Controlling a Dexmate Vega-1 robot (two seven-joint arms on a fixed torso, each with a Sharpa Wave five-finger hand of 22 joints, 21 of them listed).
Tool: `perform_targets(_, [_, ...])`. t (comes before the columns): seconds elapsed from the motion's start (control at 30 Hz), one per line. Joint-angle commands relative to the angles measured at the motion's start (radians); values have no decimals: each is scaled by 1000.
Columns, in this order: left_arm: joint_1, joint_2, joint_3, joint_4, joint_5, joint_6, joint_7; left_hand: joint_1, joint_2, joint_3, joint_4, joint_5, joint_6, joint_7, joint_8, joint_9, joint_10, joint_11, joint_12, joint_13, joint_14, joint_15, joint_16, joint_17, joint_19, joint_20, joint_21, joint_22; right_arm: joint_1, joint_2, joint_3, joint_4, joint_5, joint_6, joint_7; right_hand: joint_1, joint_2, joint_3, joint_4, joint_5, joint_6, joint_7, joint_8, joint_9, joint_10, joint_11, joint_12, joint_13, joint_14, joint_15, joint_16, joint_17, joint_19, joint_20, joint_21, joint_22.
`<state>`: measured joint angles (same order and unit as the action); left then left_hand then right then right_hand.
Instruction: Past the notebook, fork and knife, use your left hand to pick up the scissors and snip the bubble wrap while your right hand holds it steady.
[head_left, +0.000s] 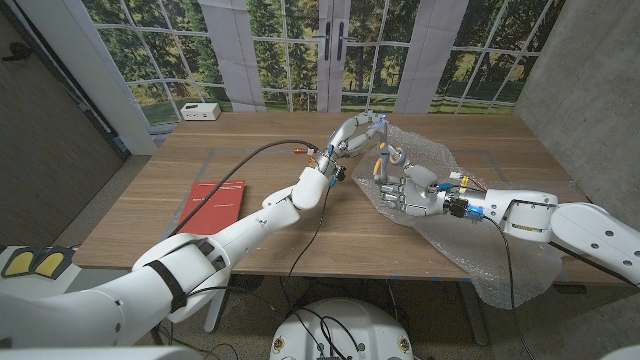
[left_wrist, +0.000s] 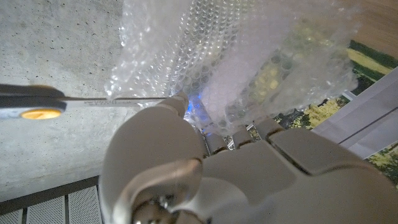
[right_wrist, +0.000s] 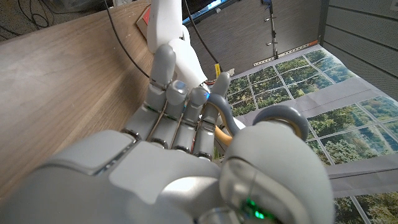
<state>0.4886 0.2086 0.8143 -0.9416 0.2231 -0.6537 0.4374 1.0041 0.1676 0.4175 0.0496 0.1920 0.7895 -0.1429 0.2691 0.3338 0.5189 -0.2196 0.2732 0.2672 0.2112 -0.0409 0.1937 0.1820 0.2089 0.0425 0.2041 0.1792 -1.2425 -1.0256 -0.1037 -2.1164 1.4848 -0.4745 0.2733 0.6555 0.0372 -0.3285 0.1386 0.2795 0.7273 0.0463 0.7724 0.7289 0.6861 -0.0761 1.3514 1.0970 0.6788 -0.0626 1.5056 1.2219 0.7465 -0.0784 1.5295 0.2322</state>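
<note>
Gripping scissors (head_left: 381, 152), right hand.

The scissors (left_wrist: 93, 102) are seen beside the left hand (left_wrist: 205, 168), their blades laid against the bubble wrap (left_wrist: 249, 56).

Even soft light; wrist views blurry up close.

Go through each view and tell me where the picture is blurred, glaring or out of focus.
Head view: evenly lit and sharp; the bubble wrap shows pale sheen. Left wrist view: the left robot hand is soft and out of focus, the scissors blurred, the wrap backlit and washed out. Right wrist view: the right robot hand is blurred nearest the camera.
</note>
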Motion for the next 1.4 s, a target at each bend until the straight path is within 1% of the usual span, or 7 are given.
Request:
perform_targets(0.03, [26,12,-14,-32,-11,14,-12,-7,1,7,-5,-2,6,-2,-1,3,8,0,-1,3,13,-116,6,2,7,4,6,1,1,2,3,7,2,2,-18,-3,0,2,0,-5,8,-1,-7,3,4,2,-4,0,8,-148,-9,-6,0,-24,0,1])
perform_targets(0.33, [40,18,-22,-50,-18,28,-21,-10,0,9,-7,-2,7,-2,-2,2,9,0,-2,4,14,-117,6,2,6,3,5,1,-7,3,15,7,-1,9,-28,-6,2,2,1,-6,8,0,-17,-2,4,9,-2,3,7,-148,-12,-2,2,-24,-1,-1])
perform_targets(0.43, [46,19,-25,-56,-21,28,-22,-11,1,10,-7,-2,6,-1,-3,2,10,0,-2,4,14,-116,5,3,6,2,5,1,-5,1,16,8,1,4,-28,-6,2,2,1,-6,7,0,-19,-2,4,5,-6,-3,7,-148,-16,-5,2,-24,-1,-2])
perform_targets(0.8, [73,19,-41,-90,-42,34,-26,-15,3,13,-8,-2,3,-7,-7,0,9,0,-5,4,16,-120,5,4,6,0,4,2,17,2,-8,30,3,-17,-6,-3,1,2,0,-6,10,-1,-25,-1,5,4,-10,-7,6,-148,-26,-5,2,-23,-2,-4])
perform_targets(1.17, [84,8,-57,-100,-45,19,-4,-18,2,17,-12,-1,12,-12,-7,-3,18,-1,-4,6,29,-128,8,4,13,1,7,2,20,-1,-10,40,2,-20,-2,-3,2,3,-1,-7,10,1,-31,3,9,6,-20,-25,16,-147,-29,-1,3,-22,-1,-4])
perform_targets(1.2, [85,7,-58,-100,-43,17,0,-18,2,17,-12,-1,13,-12,-6,-3,18,-1,-4,6,30,-128,9,4,14,0,7,2,20,-1,-10,41,3,-20,-2,-3,2,3,-1,-7,11,1,-32,2,5,6,-13,-11,14,-148,-33,-5,4,-23,-3,-7])
perform_targets(1.4, [93,10,-61,-121,-35,53,3,-19,0,20,-15,-1,18,-13,-7,-6,26,-1,-2,7,42,-129,12,4,19,1,8,2,24,1,-12,45,4,-21,7,-3,2,3,-1,-7,14,1,-33,3,7,5,-12,-10,13,-148,-34,-4,3,-21,1,-2])
